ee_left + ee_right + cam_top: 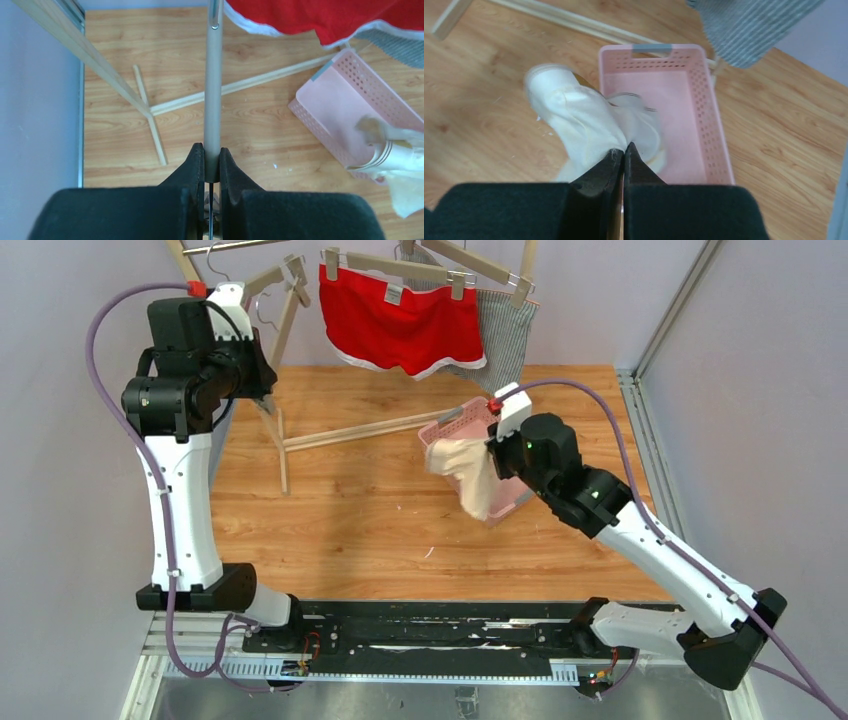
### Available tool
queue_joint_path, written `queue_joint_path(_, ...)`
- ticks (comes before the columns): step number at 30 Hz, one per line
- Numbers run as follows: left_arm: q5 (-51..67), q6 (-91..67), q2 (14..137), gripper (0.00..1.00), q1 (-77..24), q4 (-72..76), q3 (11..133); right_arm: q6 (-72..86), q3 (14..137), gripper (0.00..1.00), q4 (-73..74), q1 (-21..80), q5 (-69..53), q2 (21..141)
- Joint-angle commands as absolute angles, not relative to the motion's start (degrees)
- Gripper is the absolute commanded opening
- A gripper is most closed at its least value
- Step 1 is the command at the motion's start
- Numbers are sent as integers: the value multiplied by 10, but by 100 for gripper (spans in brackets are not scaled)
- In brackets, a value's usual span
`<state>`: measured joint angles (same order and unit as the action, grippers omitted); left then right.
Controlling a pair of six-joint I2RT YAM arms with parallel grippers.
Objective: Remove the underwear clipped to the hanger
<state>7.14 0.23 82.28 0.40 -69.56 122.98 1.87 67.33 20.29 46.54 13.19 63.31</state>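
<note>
- Right gripper (624,150) has its fingers pressed together, pinching the cream underwear (579,120), which hangs over the near rim of the pink perforated basket (719,125).
- Left gripper (212,155) is clamped on the bar of a wooden hanger.
- Farthest, the red underwear (400,325) and the grey-striped underwear (505,335) hang clipped to wooden hangers (400,267).

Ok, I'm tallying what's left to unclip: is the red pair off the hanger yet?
No, in the top view the red pair hangs clipped to the hanger.
</note>
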Motion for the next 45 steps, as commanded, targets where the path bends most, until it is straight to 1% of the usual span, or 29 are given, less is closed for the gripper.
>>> queue_joint_path(1,87,0,856,0,20,-677,1300,-3,711,0,199,412,154,626)
queue_joint_path(8,160,-40,909,0,29,-637,1359,-3,746,1,182,351,111,663)
queue_joint_path(14,205,-70,936,0,29,-582,1372,6,748,1,154,296,62,701)
queue_joint_path(17,212,-81,953,0,29,-568,1392,17,748,0,145,274,31,721)
queue_joint_path(22,212,-94,965,0,29,-550,1422,10,737,1,133,270,27,741)
queue_joint_path(31,194,-95,946,0,33,-534,1396,16,705,1,115,251,33,773)
queue_joint_path(37,190,-84,893,0,33,-510,1311,27,693,0,104,242,24,800)
queue_joint_path(45,179,-67,865,0,33,-506,1277,36,687,1,94,237,32,831)
